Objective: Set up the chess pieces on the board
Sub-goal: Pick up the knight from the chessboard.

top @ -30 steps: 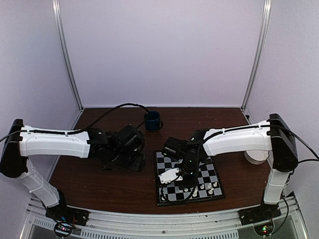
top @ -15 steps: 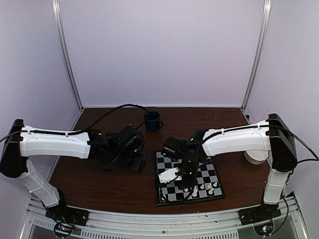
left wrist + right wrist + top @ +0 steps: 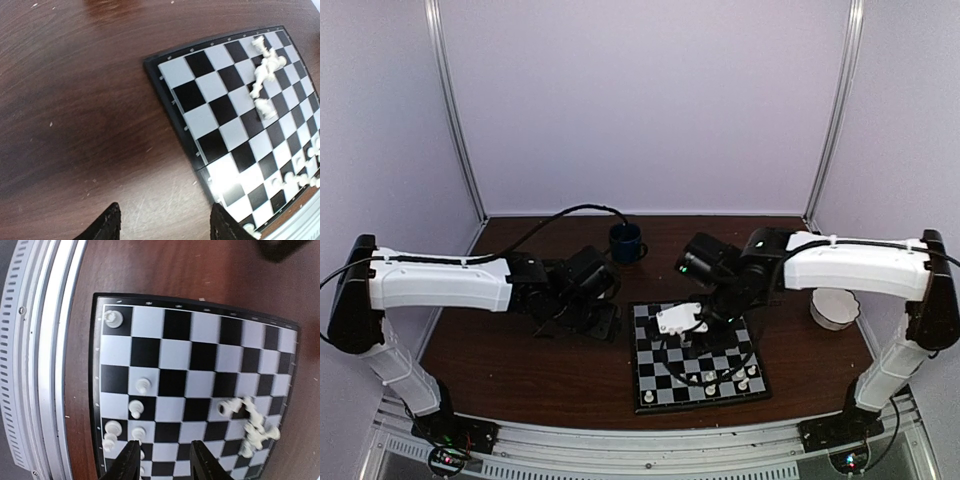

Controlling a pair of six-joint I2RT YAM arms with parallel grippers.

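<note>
The board (image 3: pixel 665 385) lies right of the table's middle, also seen in the left wrist view as the board (image 3: pixel 210 115) and in the right wrist view as the board (image 3: pixel 200 355). Several white chess pieces (image 3: pixel 135 409) stand near its front edge, one alone in a corner square (image 3: pixel 114 318). A heap of fallen chess pieces (image 3: pixel 252 424) lies on the far squares, showing from the left wrist as chess pieces (image 3: pixel 265 72). My right gripper (image 3: pixel 165 462) hangs open above the board with nothing between its fingers. Over bare wood by the board's left edge, my left gripper (image 3: pixel 165 225) is open and empty.
A dark blue mug (image 3: pixel 626 242) stands at the back centre. At the right, near the right arm, sits a white scalloped bowl (image 3: pixel 833 308). A metal rail (image 3: pixel 40 365) runs along the table's near edge. Lilac walls enclose the table.
My right gripper has opened and drawn up and back from the board's front rows toward its far half. The left arm has edged slightly right.
</note>
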